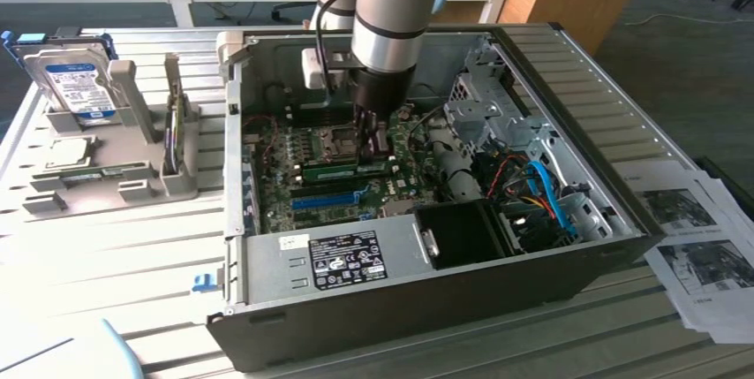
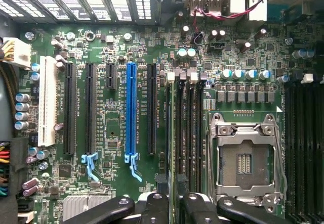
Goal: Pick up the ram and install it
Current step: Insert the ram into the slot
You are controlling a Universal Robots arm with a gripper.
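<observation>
Green stick first: the ram (image 1: 335,168) is down inside the open PC case (image 1: 471,295). It stands on its thin edge over the motherboard (image 1: 277,207), right along the memory slots (image 2: 191,128). In the exterior view it runs left to right, just on the near side of the metal CPU socket (image 1: 335,140) and just on the far side of the blue expansion slot (image 1: 324,200).

The gripper (image 1: 377,151) comes straight down from the arm (image 1: 395,8) and has the ram pinched between its black fingers (image 2: 197,206), close to the stick's end on the exterior view's right. The wrist view looks along the ram's top edge (image 2: 173,133), which runs away from the gripper (image 2: 173,204) in line with the slots. The empty socket (image 2: 245,158) is on one side, and the blue slot (image 2: 130,115) and a white slot (image 2: 48,100) are on the other. I honestly can't tell if the stick is clicked all the way home or just sitting in the slot.

Outside the case, on the exterior view's left, a grey holder (image 1: 147,186) sits on the slatted table (image 1: 118,255). A hard drive (image 1: 73,87) with a blue-white label is propped in it at the far end, and a square silver processor (image 1: 65,154) lies flat nearer. Some printed sheets (image 1: 695,238) lie on the exterior view's right.
</observation>
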